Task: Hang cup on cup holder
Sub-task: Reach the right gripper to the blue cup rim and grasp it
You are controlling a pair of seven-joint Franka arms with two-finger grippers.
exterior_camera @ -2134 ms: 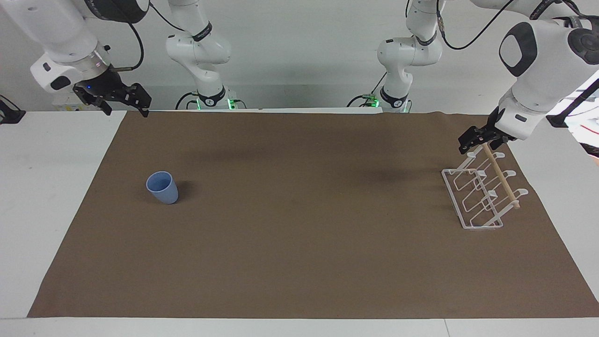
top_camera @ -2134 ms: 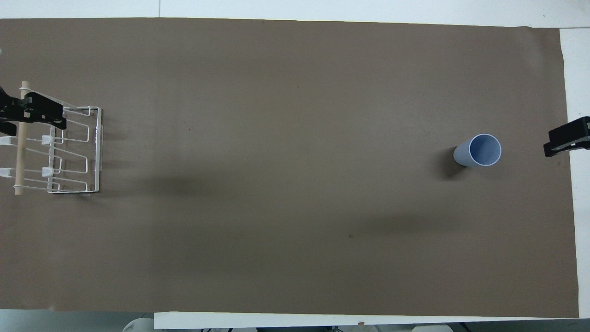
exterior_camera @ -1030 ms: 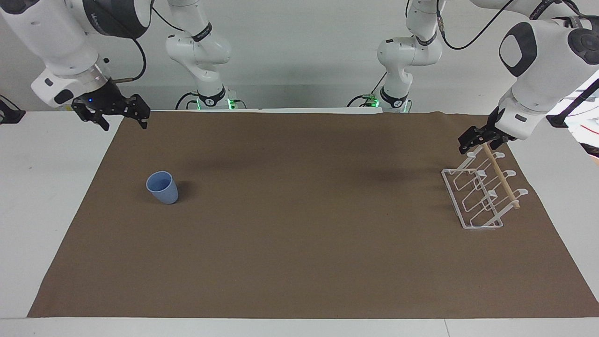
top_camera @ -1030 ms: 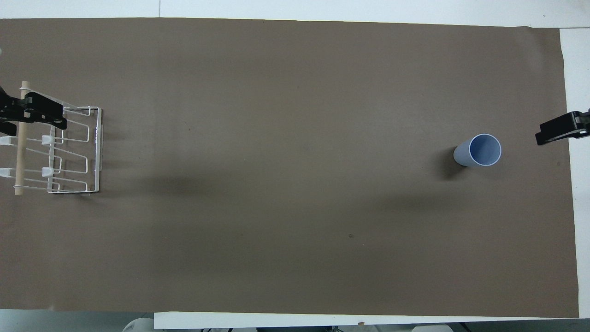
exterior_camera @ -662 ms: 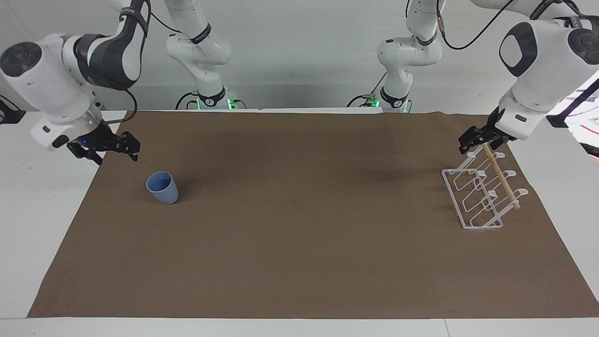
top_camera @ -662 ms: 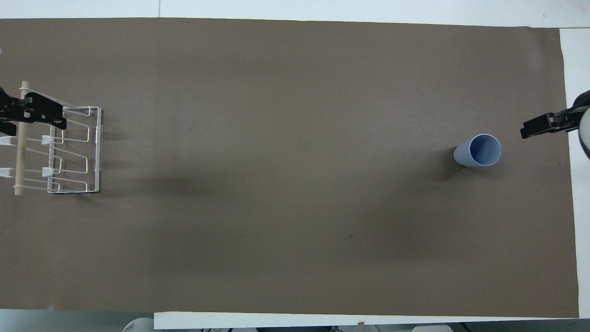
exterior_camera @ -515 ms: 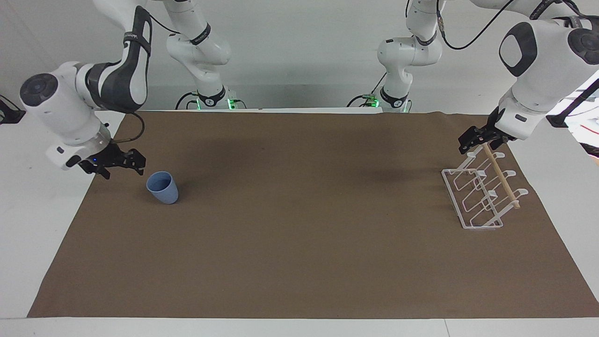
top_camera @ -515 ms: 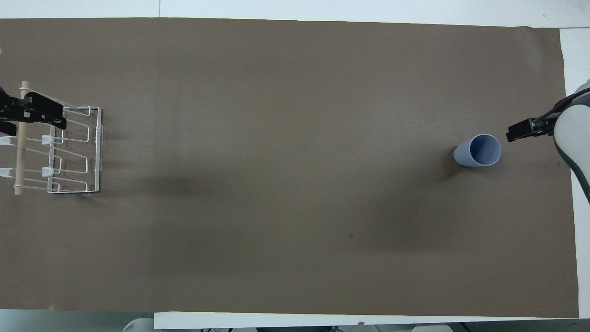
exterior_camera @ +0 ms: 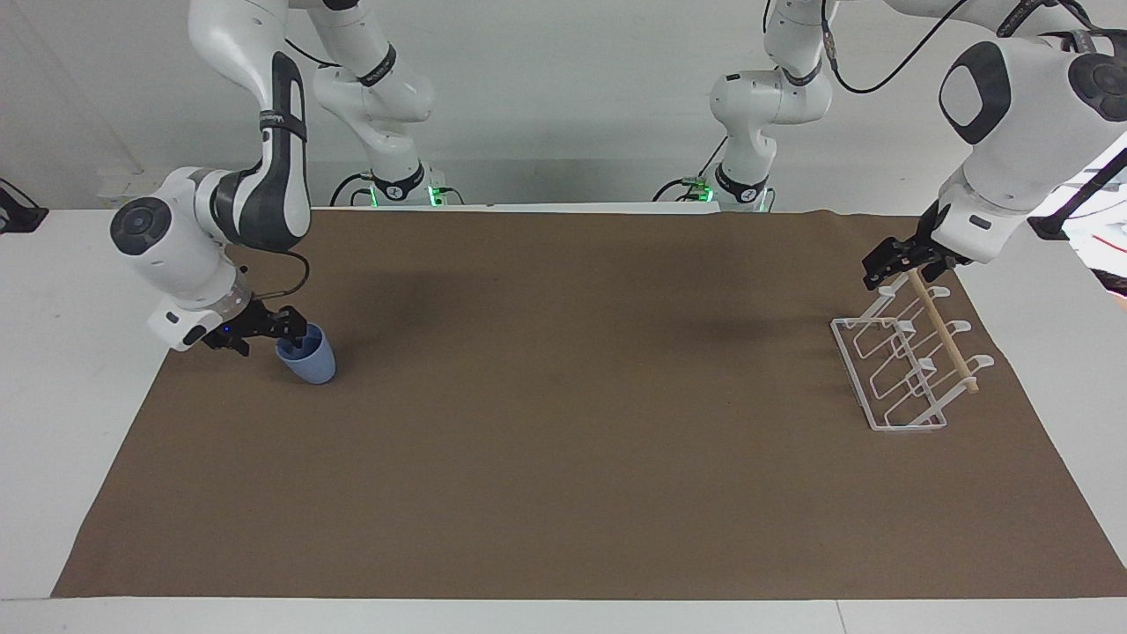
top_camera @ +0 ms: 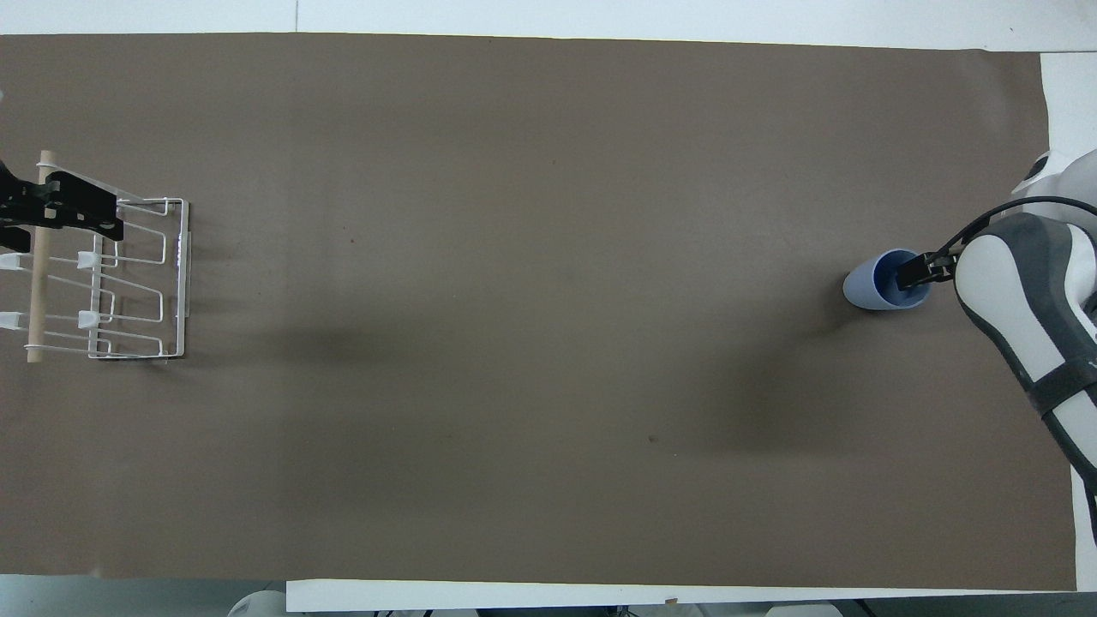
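The cup (exterior_camera: pixel 307 354) stands at the facing view's left, near the brown mat's (exterior_camera: pixel 563 458) edge; the mat's middle lies open. The right gripper (exterior_camera: pixel 264 332), earlier high over the mat's upper-left corner, now straddles the cup's rim, fingers apart. The left gripper (exterior_camera: pixel 898 261) still clamps the holder's (exterior_camera: pixel 902 363) dowel at the right.

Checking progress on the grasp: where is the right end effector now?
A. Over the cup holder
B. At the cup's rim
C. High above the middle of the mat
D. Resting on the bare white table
B: the right end effector is at the rim of the upright cup, one finger reaching over the opening.
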